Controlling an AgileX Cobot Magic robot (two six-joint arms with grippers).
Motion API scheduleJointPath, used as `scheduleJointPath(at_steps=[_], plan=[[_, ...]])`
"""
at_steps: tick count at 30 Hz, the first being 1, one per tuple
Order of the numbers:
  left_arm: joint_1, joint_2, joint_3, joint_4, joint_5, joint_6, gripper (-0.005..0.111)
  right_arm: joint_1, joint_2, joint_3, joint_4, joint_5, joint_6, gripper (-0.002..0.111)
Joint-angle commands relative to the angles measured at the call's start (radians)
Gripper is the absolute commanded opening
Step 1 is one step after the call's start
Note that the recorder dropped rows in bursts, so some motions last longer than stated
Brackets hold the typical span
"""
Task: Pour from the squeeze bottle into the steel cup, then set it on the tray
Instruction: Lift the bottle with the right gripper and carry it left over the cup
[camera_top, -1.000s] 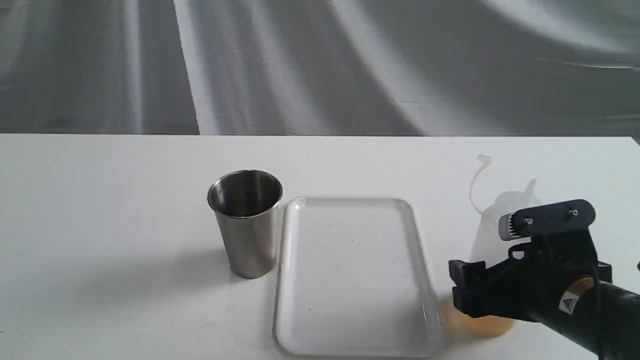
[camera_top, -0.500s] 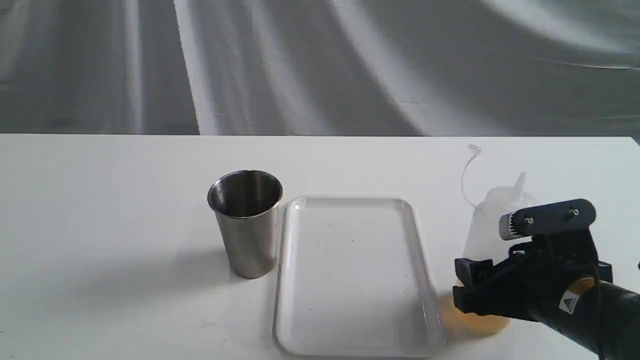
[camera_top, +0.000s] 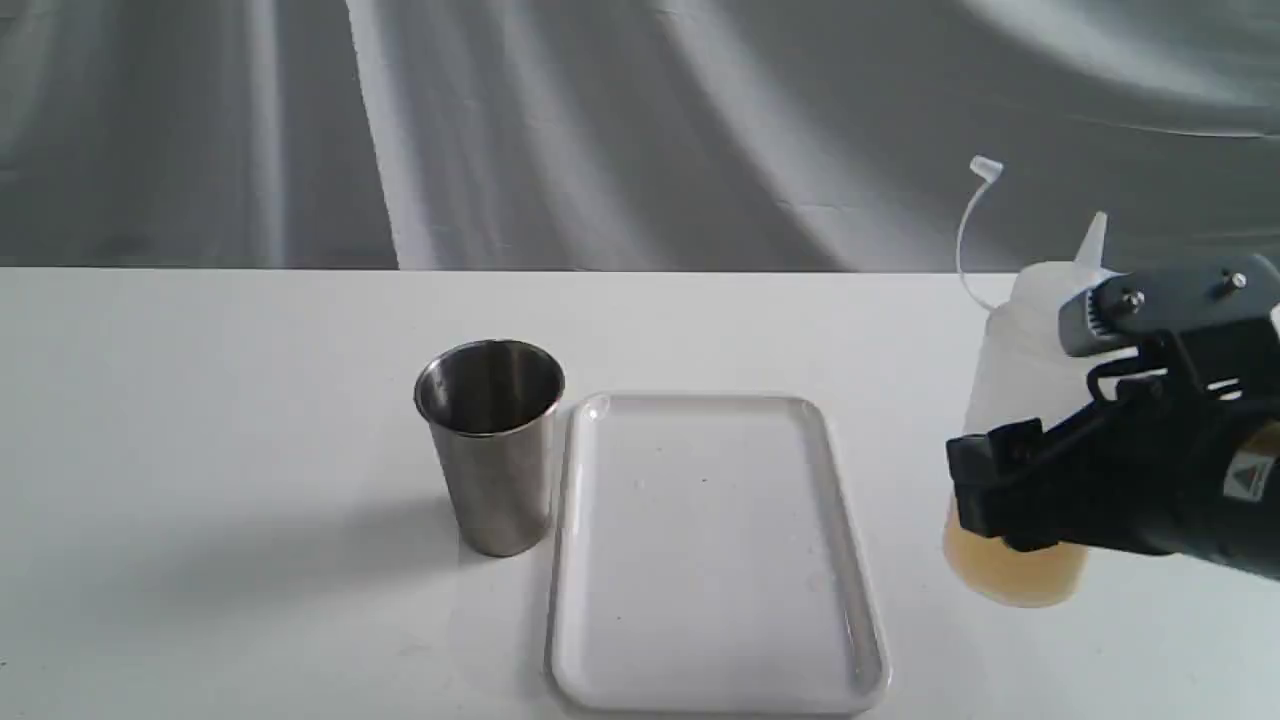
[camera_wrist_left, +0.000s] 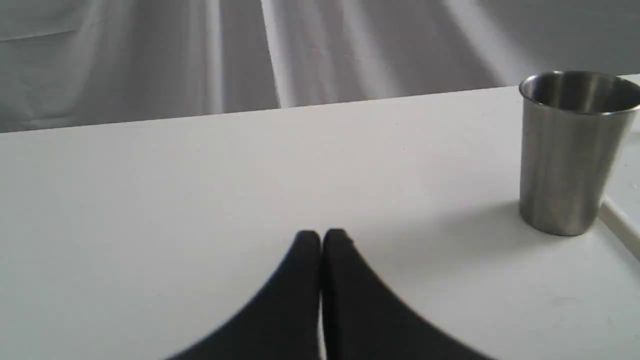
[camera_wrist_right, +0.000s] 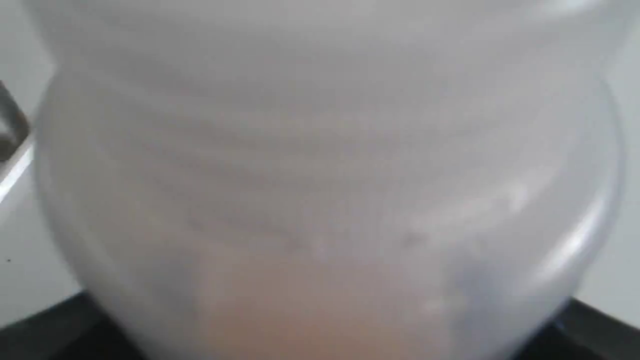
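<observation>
My right gripper is shut on the squeeze bottle, holding it upright above the table, right of the tray. Amber liquid fills the bottle's base, and its nozzle and cap strap point up. The bottle fills the right wrist view. The steel cup stands upright just left of the tray. In the left wrist view the cup stands far from my left gripper, which is shut on nothing low over the table. The left gripper is out of the exterior view.
The white table ends at a far edge in front of a draped grey backdrop. The tray lies near the table's front edge.
My right gripper has lifted the squeeze bottle off the table, up and slightly to the right. Cup, tray and left gripper have not moved.
</observation>
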Motion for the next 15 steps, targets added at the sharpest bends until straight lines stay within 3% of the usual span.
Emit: scheduleJointPath(at_steps=[1,7,15], plan=[[0.002,-0.003,0.004,-0.001,-0.008,-0.004,0.000,0.004,-0.072,-0.112,-0.093,0.182,0.058,0.017],[0.002,-0.003,0.004,-0.001,-0.008,-0.001,0.000,0.036,-0.084,-0.317,-0.342,0.471,0.188,0.025],[0.002,-0.003,0.004,-0.001,-0.008,-0.005,0.000,0.156,0.035,-0.546,-0.478,0.519,0.190,0.027]])
